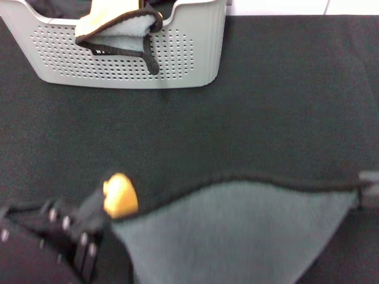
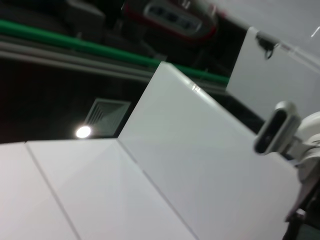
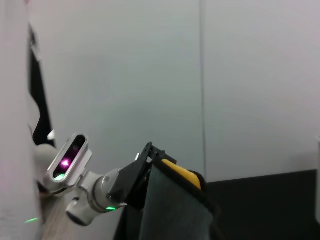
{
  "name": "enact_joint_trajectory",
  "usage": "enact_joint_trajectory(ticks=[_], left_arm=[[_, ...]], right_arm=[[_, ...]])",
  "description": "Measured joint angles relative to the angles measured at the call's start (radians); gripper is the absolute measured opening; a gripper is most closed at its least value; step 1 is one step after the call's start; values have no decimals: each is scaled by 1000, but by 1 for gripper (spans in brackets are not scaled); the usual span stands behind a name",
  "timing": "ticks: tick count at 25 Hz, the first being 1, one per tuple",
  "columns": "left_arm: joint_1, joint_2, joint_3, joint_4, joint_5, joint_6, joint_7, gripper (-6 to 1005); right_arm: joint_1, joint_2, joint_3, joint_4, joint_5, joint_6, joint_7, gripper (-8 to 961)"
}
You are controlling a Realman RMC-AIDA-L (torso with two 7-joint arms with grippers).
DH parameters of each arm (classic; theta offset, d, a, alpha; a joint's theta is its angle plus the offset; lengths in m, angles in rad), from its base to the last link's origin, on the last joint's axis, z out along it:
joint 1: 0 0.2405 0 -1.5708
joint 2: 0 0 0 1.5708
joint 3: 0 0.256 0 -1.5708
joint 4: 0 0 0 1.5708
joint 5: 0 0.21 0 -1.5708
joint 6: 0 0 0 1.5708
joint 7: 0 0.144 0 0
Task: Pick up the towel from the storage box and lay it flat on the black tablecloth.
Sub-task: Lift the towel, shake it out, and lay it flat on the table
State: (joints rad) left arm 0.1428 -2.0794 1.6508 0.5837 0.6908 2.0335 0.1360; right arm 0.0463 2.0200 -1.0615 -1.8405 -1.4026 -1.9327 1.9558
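Your towel (image 1: 237,231) is out of the box (image 1: 195,53) and hangs stretched between the two grippers, grey-green face toward the head camera, its black-stitched top edge running side to side across the near part of the tablecloth (image 1: 266,106). That edge is the axis your coming move turns on: it lies roughly parallel to the front wall of the box, sagging a little in the middle, and the cloth falls away below it toward you. The left gripper (image 1: 118,198) pinches the left corner, where the yellow underside shows folded over between the fingers; the right wrist view confirms that clamp, with the yellow corner at the dark jaws. The right gripper (image 1: 367,186) sits at the far right edge of the head view at the other corner; the taut line of the edge suggests it is holding, but you cannot actually see its fingers, so treat that as unconfirmed. Both grippers are level with each other and well apart, so neither is nearer the open cloth. A second towel (image 1: 118,29) is still draped over the box rim; leave it alone.
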Motion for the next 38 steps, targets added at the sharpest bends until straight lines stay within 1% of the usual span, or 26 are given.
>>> enact_joint_trajectory(ticks=[3,8,9,10,11,12,13,16,20,25,28,30,33,34,38], left_arm=[[-94,-8,-41,-107,0,-1,2,13],[-288,-9,-129,-331,-1,-13,26,13],[-319,-9,-145,-368,-1,-23,43,13],[-341,-9,-158,-399,-1,-35,58,13],[-360,-9,-170,-421,-1,-50,72,13],[-373,-10,-178,-435,-1,-67,83,13],[-380,-11,-182,-439,-1,-86,90,13],[-392,-13,-186,-434,-19,-146,105,13],[-415,-17,-186,-433,-69,-239,131,13],[-456,-21,-187,-433,-116,-364,134,13],[-480,-22,-187,-434,-151,-419,134,13],[-491,-22,-188,-433,-174,-455,134,14],[-506,-22,-187,-432,-197,-496,134,14],[-511,-22,-187,-432,-206,-513,134,14],[-528,-20,-188,-431,-228,-575,143,14]], right_arm=[[36,-1,-41,120,-52,63,-59,15],[140,-1,-107,369,-91,131,-217,15],[168,0,-116,431,-91,140,-257,15],[168,0,-116,431,-91,140,-257,15],[199,1,-122,497,-89,150,-299,15],[260,3,-125,631,-89,179,-376,15],[287,3,-124,694,-88,196,-405,15],[369,4,-121,870,-86,253,-502,15],[456,4,-119,1030,-81,344,-615,15],[519,8,-134,1136,-60,473,-672,15],[564,7,-135,1171,-60,517,-637,15],[593,3,-140,1174,-65,555,-576,15],[629,1,-164,1182,-69,661,-504,15],[648,1,-191,1193,-70,729,-475,15],[690,5,-285,1214,-70,904,-408,15]])
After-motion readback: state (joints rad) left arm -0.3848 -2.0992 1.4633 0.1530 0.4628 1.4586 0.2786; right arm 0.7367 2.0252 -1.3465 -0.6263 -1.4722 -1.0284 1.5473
